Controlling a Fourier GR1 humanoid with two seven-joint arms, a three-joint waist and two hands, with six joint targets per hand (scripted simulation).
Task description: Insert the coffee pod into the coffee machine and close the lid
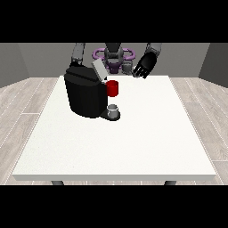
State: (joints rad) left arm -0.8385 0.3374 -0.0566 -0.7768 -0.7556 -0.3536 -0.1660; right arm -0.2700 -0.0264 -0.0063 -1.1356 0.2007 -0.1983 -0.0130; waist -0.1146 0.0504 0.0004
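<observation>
The black coffee machine (85, 95) stands on the white table (133, 142), left of the middle, near the far edge. Its grey lid (99, 69) is tilted up and open. A red thing at the machine (112, 88) sits at its front top. A small grey thing (114, 110) rests on the machine's low base; I cannot tell whether it is the pod. The hand at the view's right (144, 67) hangs above the table's far edge, right of the machine, with its fingers relaxed and nothing in it. At the view's left only the arm (78, 54) shows; its hand is hidden behind the machine.
The robot's torso (114, 57) is behind the table's far edge. White table surface stretches in front of and to the right of the machine. Wooden floor surrounds the table.
</observation>
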